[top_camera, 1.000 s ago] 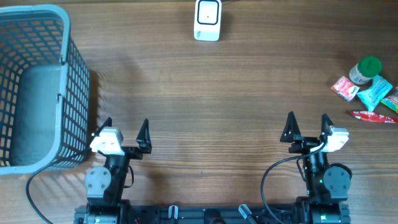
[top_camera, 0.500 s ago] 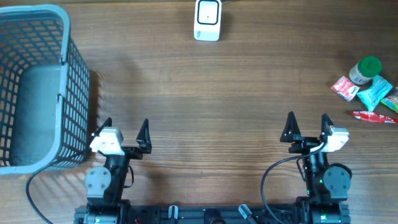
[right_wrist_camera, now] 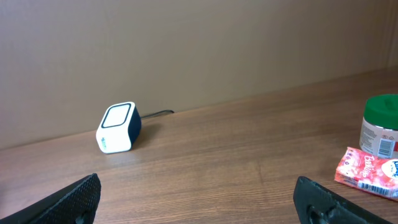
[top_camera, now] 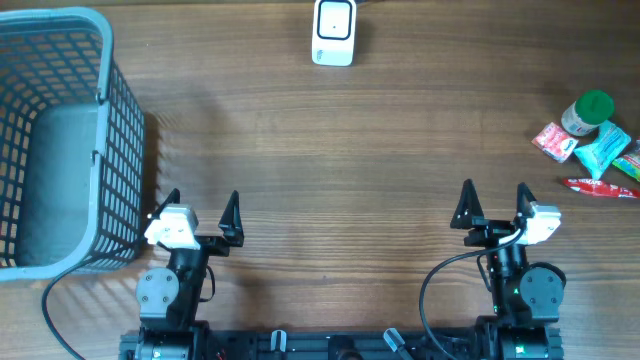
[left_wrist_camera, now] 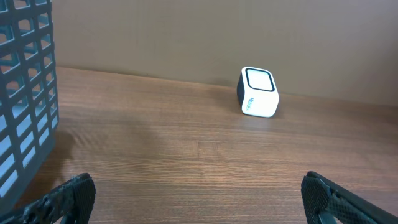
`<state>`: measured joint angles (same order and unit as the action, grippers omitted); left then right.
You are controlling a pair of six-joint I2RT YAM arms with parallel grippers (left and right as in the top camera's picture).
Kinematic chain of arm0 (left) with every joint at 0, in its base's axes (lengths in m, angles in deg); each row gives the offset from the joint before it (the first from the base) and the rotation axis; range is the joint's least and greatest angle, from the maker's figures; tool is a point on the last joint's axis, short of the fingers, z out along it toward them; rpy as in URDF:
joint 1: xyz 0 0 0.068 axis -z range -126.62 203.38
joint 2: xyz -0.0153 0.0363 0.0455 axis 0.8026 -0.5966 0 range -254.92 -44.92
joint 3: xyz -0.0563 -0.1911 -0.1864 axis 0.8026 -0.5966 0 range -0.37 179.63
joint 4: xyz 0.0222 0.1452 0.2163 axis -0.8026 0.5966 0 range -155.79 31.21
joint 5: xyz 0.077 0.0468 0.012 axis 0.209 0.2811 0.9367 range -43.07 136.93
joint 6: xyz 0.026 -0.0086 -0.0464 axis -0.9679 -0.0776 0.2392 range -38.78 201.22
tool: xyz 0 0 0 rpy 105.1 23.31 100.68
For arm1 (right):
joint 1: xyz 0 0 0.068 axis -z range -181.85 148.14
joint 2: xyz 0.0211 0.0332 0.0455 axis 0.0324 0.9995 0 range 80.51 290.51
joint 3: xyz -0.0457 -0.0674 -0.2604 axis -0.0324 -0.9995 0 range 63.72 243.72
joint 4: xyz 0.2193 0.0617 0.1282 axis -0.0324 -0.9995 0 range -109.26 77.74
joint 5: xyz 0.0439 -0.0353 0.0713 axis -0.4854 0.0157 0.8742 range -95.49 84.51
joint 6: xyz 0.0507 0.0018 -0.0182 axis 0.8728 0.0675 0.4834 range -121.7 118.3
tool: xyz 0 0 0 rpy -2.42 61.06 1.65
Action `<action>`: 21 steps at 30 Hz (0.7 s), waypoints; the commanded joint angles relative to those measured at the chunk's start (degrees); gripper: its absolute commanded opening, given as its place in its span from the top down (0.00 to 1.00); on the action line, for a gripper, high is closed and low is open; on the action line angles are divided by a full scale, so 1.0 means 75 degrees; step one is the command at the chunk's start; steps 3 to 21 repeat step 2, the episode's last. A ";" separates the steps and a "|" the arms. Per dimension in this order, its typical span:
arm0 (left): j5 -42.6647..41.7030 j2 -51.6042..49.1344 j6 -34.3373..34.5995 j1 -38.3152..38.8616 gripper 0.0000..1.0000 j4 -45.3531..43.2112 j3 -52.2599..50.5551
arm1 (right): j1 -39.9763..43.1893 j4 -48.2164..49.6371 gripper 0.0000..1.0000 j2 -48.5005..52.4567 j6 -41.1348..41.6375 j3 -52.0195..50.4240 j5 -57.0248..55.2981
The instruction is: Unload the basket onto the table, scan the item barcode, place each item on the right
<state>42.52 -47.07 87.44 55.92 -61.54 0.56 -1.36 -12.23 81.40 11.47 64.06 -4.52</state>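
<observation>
Scanner [top_camera: 333, 32]: one, white, far side.
Basket [top_camera: 125, 130]: one, grey.
Jar [top_camera: 588, 110]: one, green lid.
Packets [top_camera: 603, 148]: seemingly four, beside jar.
Left gripper [top_camera: 202, 200]: fingers apart, empty.
Right gripper [top_camera: 495, 195]: fingers apart, empty.

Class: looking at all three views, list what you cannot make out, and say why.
- Barcodes: too small overhead on the red packet and the green-lidded jar.
- The outermost green packet: cut by the overhead's right edge.
- The basket: cut by the left edge, overhead and left wrist.
- The green-lidded jar: clipped by the right wrist view's right edge.
</observation>
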 commanded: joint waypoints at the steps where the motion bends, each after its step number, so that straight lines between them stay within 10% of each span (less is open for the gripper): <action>1: -0.0006 0.0026 -0.0175 0.0026 0.00 -0.0026 -0.0082 | 0.0044 0.0044 0.00 -0.0061 0.0067 -0.0006 -0.0131; 21: -0.0006 0.0026 -0.0175 0.0026 0.00 -0.0026 -0.0082 | 0.0044 0.0041 0.00 -0.0061 0.0067 -0.0006 -0.0131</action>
